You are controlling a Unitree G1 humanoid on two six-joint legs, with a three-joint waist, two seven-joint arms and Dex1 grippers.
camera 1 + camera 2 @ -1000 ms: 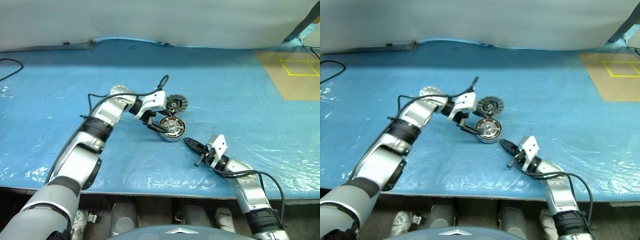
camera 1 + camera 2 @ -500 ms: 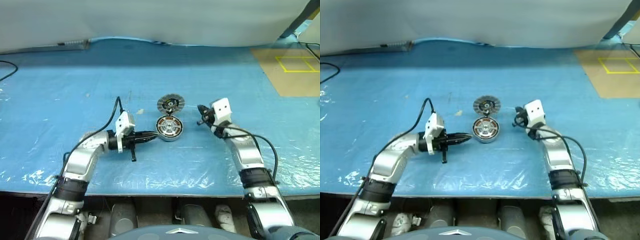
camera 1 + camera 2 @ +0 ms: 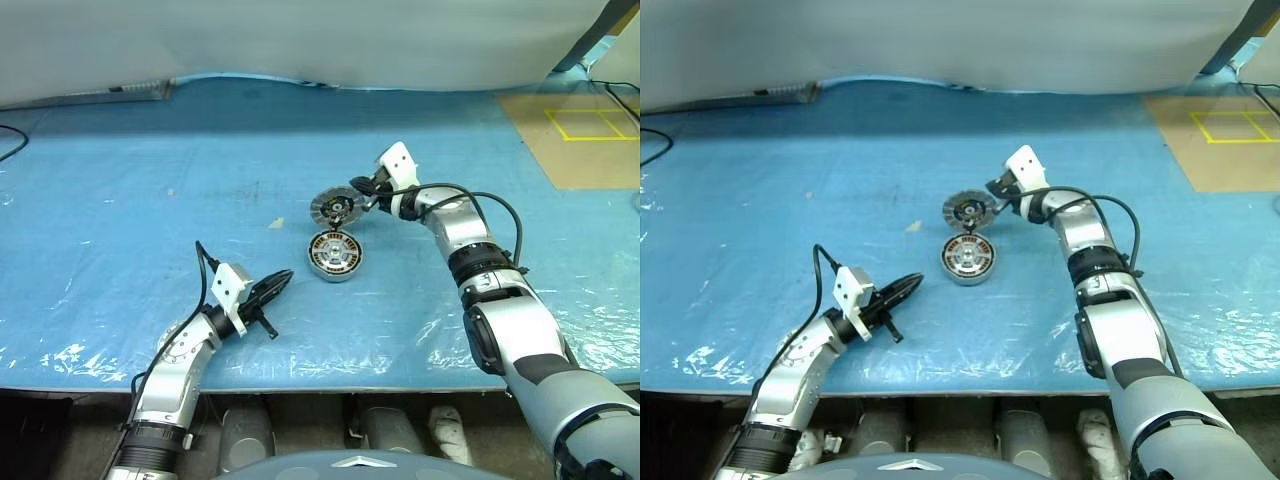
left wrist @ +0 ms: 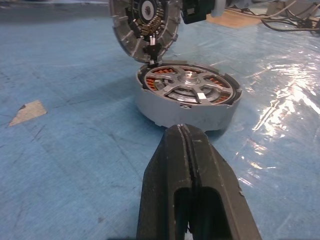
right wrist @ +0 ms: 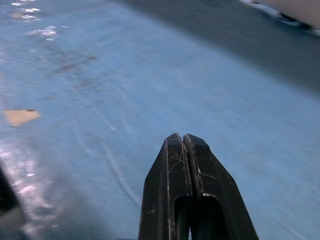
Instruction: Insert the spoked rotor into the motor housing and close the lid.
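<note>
The motor housing (image 3: 333, 266) sits mid-table on the blue sheet, copper windings showing. The spoked rotor (image 4: 186, 86) lies inside it, silver spokes around a central hub. Just behind it the finned lid (image 3: 333, 209) stands tilted up on edge, its inner face turned toward the housing. My right gripper (image 3: 357, 186) is shut, with its tips at the lid's upper right rim. My left gripper (image 3: 283, 279) is shut and empty. It lies low over the sheet, to the left of the housing and nearer me, pointing at the housing.
A blue plastic sheet (image 3: 120, 220) covers the table. A small paper scrap (image 3: 277, 222) lies left of the lid. A brown board with a yellow taped square (image 3: 585, 135) is at the far right. A black cable (image 3: 15, 140) runs at the far left.
My left gripper let go at the housing, shut, and drew back toward the near edge. My right arm swung forward and up to the lid, which now stands tilted.
</note>
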